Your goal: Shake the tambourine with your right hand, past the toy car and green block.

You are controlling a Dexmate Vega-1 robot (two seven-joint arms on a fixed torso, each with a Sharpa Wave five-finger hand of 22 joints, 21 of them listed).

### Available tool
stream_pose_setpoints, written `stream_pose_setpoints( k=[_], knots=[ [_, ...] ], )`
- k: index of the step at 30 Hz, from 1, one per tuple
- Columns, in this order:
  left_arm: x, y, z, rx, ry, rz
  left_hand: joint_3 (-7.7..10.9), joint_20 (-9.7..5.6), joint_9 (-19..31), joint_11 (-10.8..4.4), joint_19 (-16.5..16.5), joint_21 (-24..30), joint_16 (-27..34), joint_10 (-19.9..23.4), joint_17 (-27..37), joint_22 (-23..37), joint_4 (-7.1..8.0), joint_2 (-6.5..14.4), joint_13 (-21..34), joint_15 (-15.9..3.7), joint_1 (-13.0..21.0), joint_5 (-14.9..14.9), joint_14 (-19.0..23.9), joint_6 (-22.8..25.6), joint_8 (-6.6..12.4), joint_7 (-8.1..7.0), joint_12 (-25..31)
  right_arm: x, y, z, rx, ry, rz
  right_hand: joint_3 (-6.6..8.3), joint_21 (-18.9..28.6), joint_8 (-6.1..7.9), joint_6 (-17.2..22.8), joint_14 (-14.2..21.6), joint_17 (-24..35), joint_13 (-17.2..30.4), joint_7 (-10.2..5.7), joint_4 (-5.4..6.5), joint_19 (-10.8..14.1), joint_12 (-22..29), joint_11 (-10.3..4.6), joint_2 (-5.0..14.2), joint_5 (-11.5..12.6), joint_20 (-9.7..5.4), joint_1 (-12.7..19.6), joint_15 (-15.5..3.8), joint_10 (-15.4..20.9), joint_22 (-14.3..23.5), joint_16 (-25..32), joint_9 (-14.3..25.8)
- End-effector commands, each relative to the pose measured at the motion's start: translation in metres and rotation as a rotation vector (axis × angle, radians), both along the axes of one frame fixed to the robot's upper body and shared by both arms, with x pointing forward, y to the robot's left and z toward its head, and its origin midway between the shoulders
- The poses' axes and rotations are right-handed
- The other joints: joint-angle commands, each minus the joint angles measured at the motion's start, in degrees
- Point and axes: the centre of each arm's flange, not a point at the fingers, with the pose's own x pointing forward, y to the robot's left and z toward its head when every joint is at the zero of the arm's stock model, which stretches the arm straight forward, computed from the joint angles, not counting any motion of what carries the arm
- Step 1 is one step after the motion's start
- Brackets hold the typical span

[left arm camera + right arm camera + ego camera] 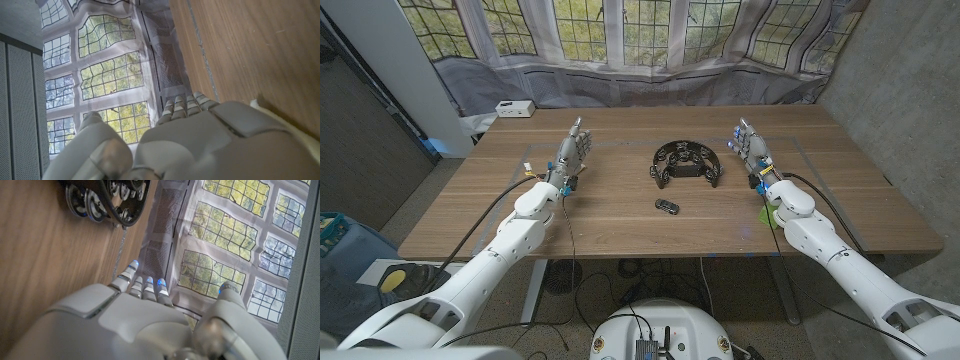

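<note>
Right hand (750, 142): fingers straight and apart, holding nothing, held thumb side up in the air near the table's right side. Own wrist view shows its palm side with fingers extended.

Tambourine (686, 162): black half-moon frame with jingles, lying on the wooden table (620, 215) at about 9 o'clock from the right hand, near but apart. Judged light, rigid, with loose metal jingles that will rattle at any knock. Best hold appears to be the solid bar or grip section along the straight side, clear of the jingles; the frame lies low, so fingers must get under an edge.

Toy car (668, 206): small, dark, at 6 o'clock from the tambourine.

Green block (772, 214): partly hidden beside the right forearm, at 6 o'clock from the right hand.

Left hand (575, 150): likewise open-fingered and unladen, at 9 o'clock from the tambourine, well apart.

View differences: the head view gives the whole layout. The right wrist view shows the tambourine's jingles (95, 202) in close detail. The left wrist view shows its own hand (200, 140) and bare tabletop.
</note>
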Motion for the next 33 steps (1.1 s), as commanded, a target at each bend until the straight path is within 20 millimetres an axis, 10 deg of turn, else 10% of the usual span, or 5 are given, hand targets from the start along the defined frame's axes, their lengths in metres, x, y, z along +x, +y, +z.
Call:
stream_pose_setpoints(
  k=[1, 33],
  knots=[
    [0.000, -0.005, 0.000, 0.009, -0.005, -0.026, 0.44, 0.28, 0.2, 0.36, -0.6, 0.2, 0.2, -0.2, 0.1, 0.2, -0.02, 0.0, 0.0, 0.43, 0.4, 0.2, -0.1, 0.1, 0.19, 1.95, 0.3, -0.009, 0.001, -0.005, -0.005, -0.029, -0.010, 0.56, 0.0, 0.37, 0.2, 0.1, 0.1, 0.2, -0.03, -0.03, 0.3, 0.3, 0.40, 0.05, 0.3, 0.17, 0.7, 0.60, 0.1, 0.1, 0.4, 0.1],
    [-0.022, -0.005, 0.005, 0.036, -0.053, -0.016, 0.81, 1.11, 0.2, 0.12, 0.1, 0.4, 0.6, 2.1, 0.1, 0.2, -0.46, 1.0, -0.5, 0.42, 1.2, 0.1, 1.9, 2.5, 0.80, 1.84, 1.1, -0.042, 0.009, -0.008, -0.035, -0.149, -0.021, 0.79, 0.6, 0.83, 4.1, 5.9, 0.7, 0.4, -0.64, -0.60, 5.7, 1.0, -0.42, 0.82, -0.3, -0.62, 1.6, -0.66, 5.2, 0.3, 2.1, 0.2]
  ],
)
